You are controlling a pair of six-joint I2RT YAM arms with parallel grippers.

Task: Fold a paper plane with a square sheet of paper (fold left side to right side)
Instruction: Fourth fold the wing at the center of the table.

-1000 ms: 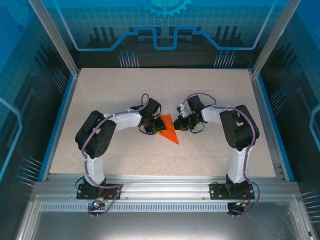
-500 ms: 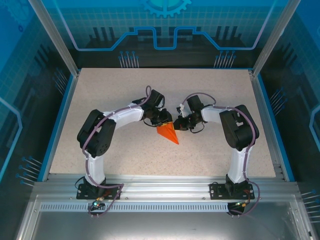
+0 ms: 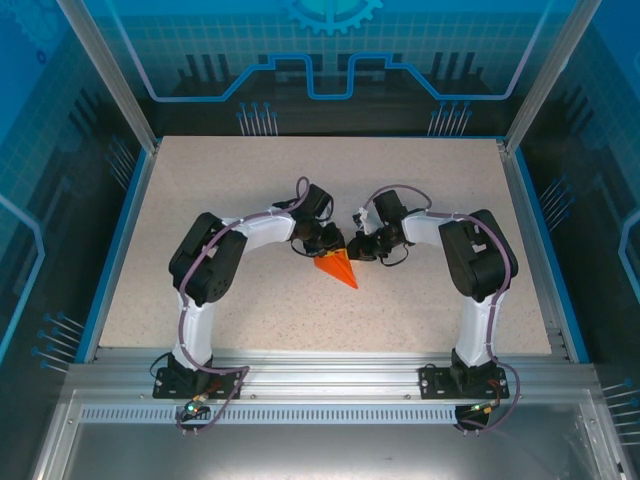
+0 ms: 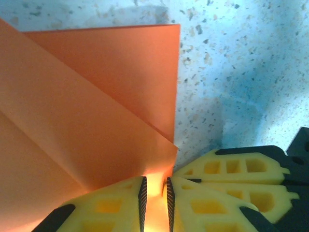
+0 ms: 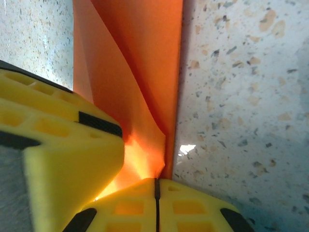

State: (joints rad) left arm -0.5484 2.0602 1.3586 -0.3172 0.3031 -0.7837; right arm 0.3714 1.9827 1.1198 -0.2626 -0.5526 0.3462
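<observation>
**Speckled beige table** [image 3: 420, 190], seen from above, with both arms bent inward so that their wrists meet near its middle. There we find the paper plane [image 3: 339, 271], a slim, bright orange-red dart lying on the tabletop between the two wrists.

**Form.** In the left wrist view the paper plane [image 4: 87, 111] shows flat overlapping layers. Straight creases slant down to the right, and a clean straight edge borders the bare table. In the right wrist view the paper plane [image 5: 140, 58] shows one layer lifted off the surface in a soft curve beside a straight folded edge.

**Orientation.** From above, we read the long axis as a diagonal running from far-left to near-right. The sharp tip points toward the near edge and slightly right, and lies clear of both grippers. The wide end lies beneath them.

**Left gripper** [image 3: 324, 244]. It sits at the left of the wide end. In its own view the left gripper [image 4: 155, 195] shows its yellow fingers [image 4: 111, 205] standing a narrow slit apart, with glowing orange paper in the slit. We cannot tell whether the pads press on it.

**Right gripper** [image 3: 362, 246]. It sits at the right of the wide end. In its own view the right gripper [image 5: 155, 188] has its pads drawn together to a thin seam, and the lifted layer runs down into that seam, pinched. Another yellow finger [image 5: 58, 145] rests against the paper on the left.
</observation>
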